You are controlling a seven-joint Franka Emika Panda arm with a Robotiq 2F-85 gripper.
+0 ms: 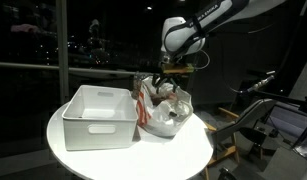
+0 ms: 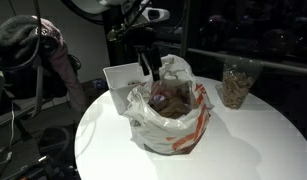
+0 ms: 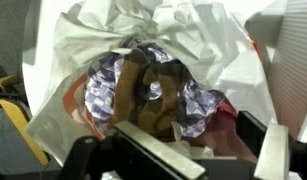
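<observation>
Wrist view: my gripper [image 3: 178,155] hangs with its fingers spread wide and empty, just above the open mouth of a white plastic bag [image 3: 193,40] holding purple-patterned wrappers [image 3: 103,95]. I judge this a reach into the bag; going lower calls for clearing its crumpled rim. In an exterior view a white bin [image 1: 98,115] sits just beside the bag on the round table [image 1: 113,160].
</observation>
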